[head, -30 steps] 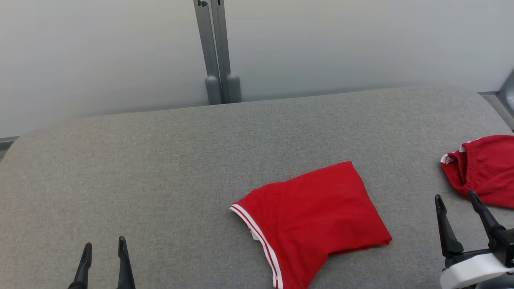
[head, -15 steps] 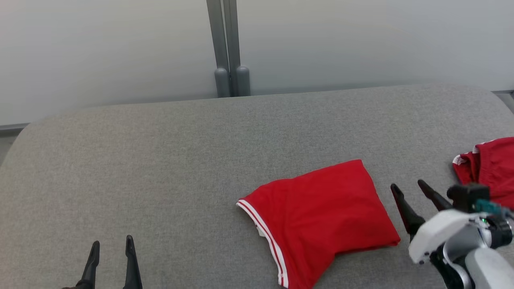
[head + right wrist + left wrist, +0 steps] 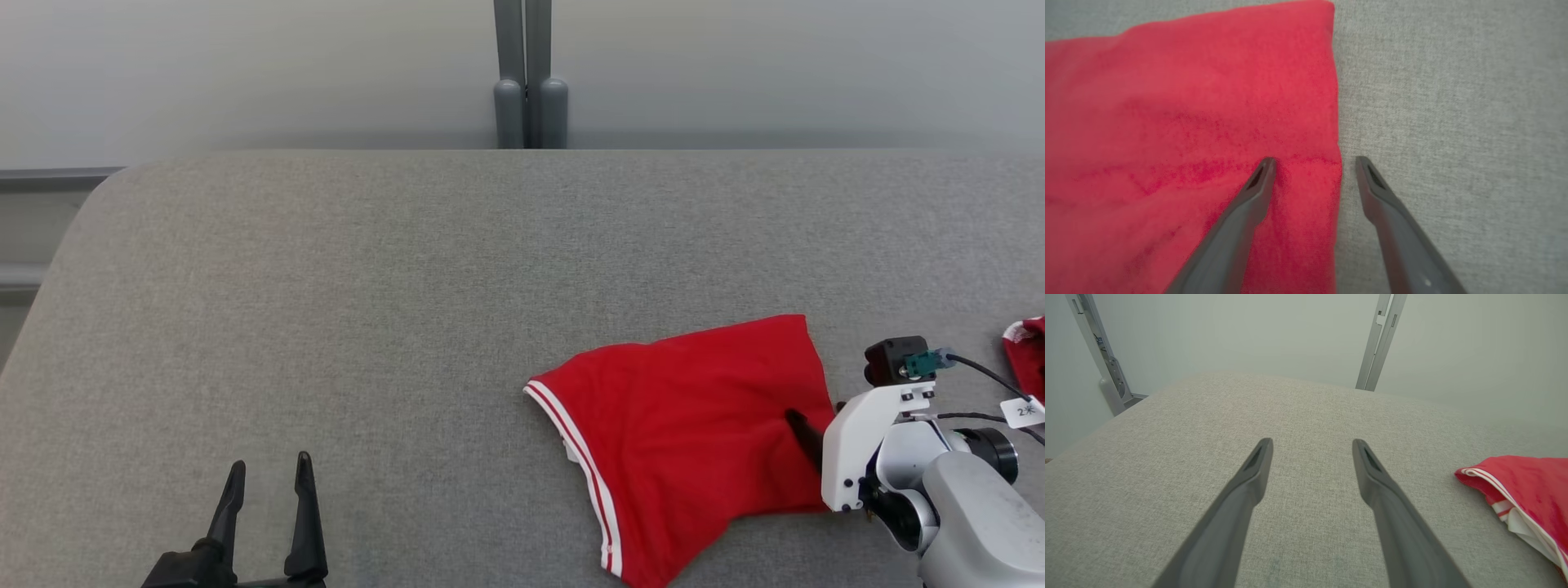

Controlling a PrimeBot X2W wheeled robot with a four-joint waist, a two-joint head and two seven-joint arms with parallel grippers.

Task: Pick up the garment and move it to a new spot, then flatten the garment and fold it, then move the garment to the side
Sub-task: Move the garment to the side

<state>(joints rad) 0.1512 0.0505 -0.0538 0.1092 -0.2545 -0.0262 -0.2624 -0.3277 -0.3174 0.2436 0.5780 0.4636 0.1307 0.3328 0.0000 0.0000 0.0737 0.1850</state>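
Garment: your folded red garment (image 3: 694,425) lies flat on the grey padded surface (image 3: 326,286), right of centre in the head view, with its white-striped hem facing left.
Right gripper: your right gripper (image 3: 1314,160) has its fingers spread wide and straddles the garment's right edge, one finger over red cloth and the other over bare grey. The tip over the cloth is down against it, but you cannot tell whether the other touches down.
Left gripper: your left gripper (image 3: 270,461) is spread wide too, gripping nothing, over bare surface well apart from the garment.
Other cloth: another red piece (image 3: 1030,351) sits at the far right edge, apart from your garment.
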